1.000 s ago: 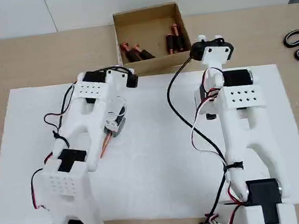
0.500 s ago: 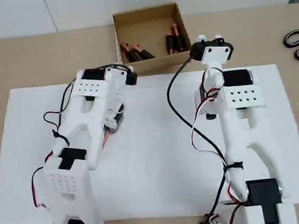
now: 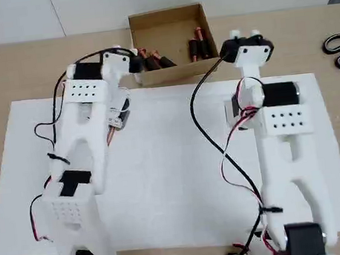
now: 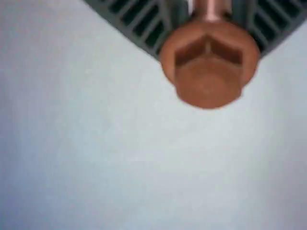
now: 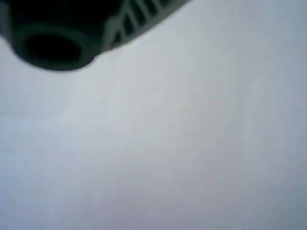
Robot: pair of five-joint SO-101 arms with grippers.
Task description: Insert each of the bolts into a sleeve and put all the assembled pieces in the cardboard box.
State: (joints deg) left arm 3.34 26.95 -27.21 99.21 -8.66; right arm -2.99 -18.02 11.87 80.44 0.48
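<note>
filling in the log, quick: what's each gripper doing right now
left gripper: closed, holding a copper bolt.
right gripper: closed, holding a black sleeve.

Off goes the left hand (image 4: 208, 14) with its bolt (image 4: 208, 72), sliding forward and outward over the white sheet (image 3: 176, 181). The cardboard box (image 3: 173, 72), its near corner right by that hand a second ago, now has its left side right at the wrist! The right hand (image 5: 72, 24), sleeve (image 5: 53, 45) in its grip, pushes forward too and a touch outward, its arm stretching longer, the wrist now just beside the box's other near corner.
</note>
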